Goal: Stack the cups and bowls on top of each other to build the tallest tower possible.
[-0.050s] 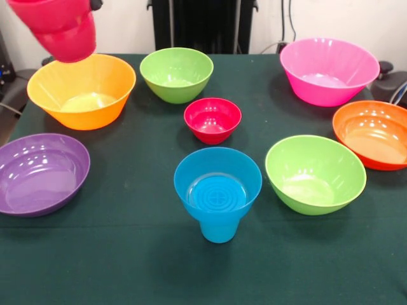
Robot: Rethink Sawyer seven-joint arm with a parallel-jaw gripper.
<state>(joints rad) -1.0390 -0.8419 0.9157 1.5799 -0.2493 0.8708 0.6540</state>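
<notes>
One red cup (63, 28) hangs tilted at the upper left over the yellow-orange bowl (81, 91); whether my fingers pinch it I cannot tell. I should level it, then centre it above the small blue bowl (218, 178) seated on the sky-blue cup (219, 229).

A single front view looks down at a slant across the table (127, 267) from its near side, facing the wall and dark equipment behind the far edge. It sits close enough that the green cloth fills nearly the whole width, with the purple bowl (39, 173) cut by the left edge and the orange bowl (374, 133) by the right. A red cup (58, 27) hangs tilted at the top left corner, cropped by the frame
</notes>
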